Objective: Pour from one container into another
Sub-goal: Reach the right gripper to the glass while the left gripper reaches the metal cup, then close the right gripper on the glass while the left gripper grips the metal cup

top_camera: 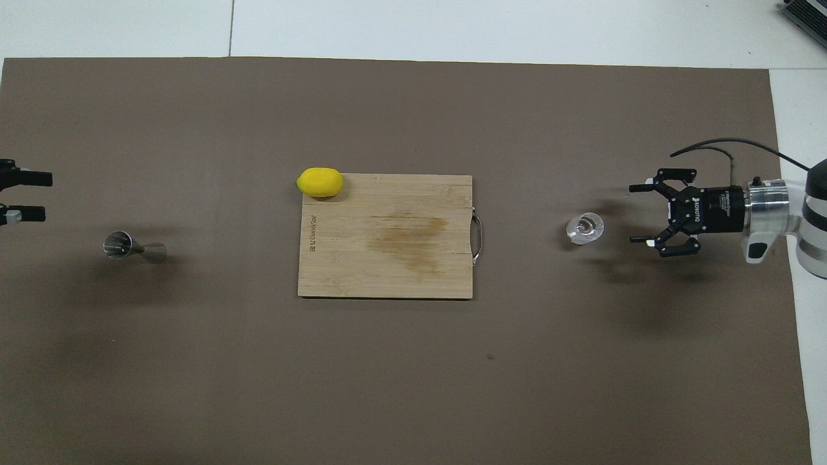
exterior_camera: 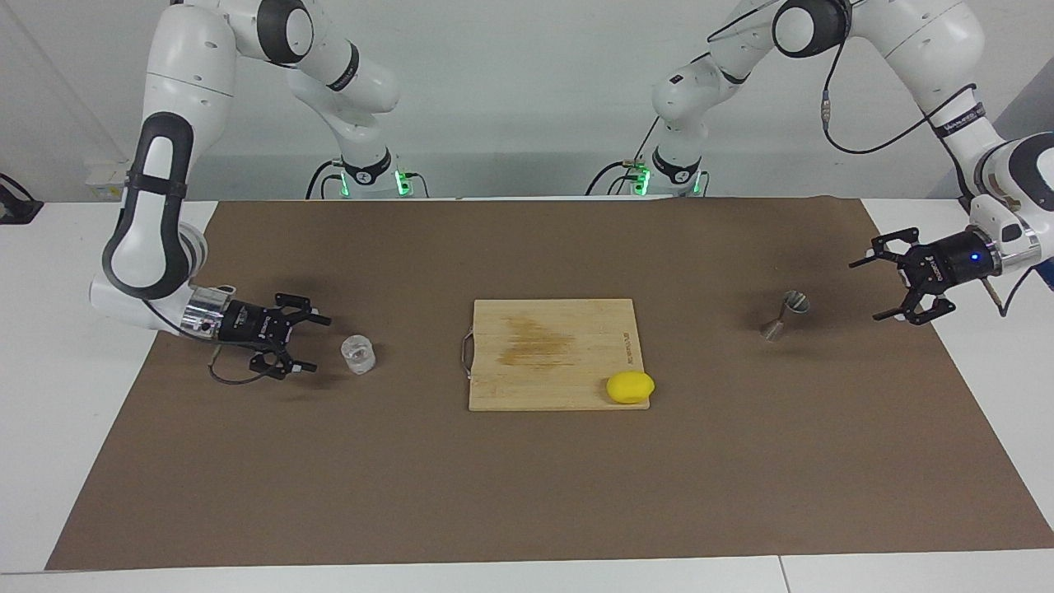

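A small clear glass cup (exterior_camera: 359, 354) (top_camera: 585, 228) stands on the brown mat toward the right arm's end of the table. My right gripper (exterior_camera: 322, 344) (top_camera: 632, 214) hangs low beside it, turned sideways and open, its fingertips a short gap from the cup and touching nothing. The silver hourglass jigger (exterior_camera: 784, 315) (top_camera: 134, 247) stands on the mat toward the left arm's end. My left gripper (exterior_camera: 864, 291) (top_camera: 47, 194) is open and empty, well above the jigger's height and well apart from it, at the mat's edge.
A wooden cutting board (exterior_camera: 552, 354) (top_camera: 387, 258) with a metal handle lies mid-table between the two containers. A yellow lemon (exterior_camera: 630, 386) (top_camera: 320, 182) sits on its corner farthest from the robots, on the jigger's side. The brown mat (exterior_camera: 527, 478) covers most of the white table.
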Robot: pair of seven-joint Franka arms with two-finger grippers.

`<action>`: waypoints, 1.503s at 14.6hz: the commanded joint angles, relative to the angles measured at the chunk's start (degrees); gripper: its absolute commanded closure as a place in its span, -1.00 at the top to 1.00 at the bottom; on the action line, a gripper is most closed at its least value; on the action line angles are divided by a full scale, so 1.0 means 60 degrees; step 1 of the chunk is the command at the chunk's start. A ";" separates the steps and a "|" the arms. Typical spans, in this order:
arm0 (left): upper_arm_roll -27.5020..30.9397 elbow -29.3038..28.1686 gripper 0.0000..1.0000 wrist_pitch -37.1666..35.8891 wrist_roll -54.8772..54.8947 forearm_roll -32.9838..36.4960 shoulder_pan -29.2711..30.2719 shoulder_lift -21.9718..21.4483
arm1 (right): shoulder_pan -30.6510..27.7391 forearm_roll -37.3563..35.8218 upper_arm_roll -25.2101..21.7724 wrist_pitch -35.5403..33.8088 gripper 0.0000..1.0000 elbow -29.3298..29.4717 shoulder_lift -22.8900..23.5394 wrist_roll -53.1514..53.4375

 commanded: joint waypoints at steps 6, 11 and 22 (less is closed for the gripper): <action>-0.0074 -0.0883 1.00 -0.0871 0.1118 -0.0329 0.0012 0.0503 | 0.0120 0.0927 0.0101 0.0594 1.00 -0.0753 -0.0019 -0.0934; -0.0103 -0.0897 1.00 -0.1502 0.1454 -0.0692 -0.0047 0.0622 | 0.0369 0.1469 0.0116 0.0784 1.00 -0.1076 -0.0020 -0.1097; -0.0001 -0.1806 1.00 -0.1883 0.5968 -0.0797 -0.0062 0.0637 | 0.0677 0.1734 0.0101 0.1136 1.00 -0.1135 0.0273 -0.1450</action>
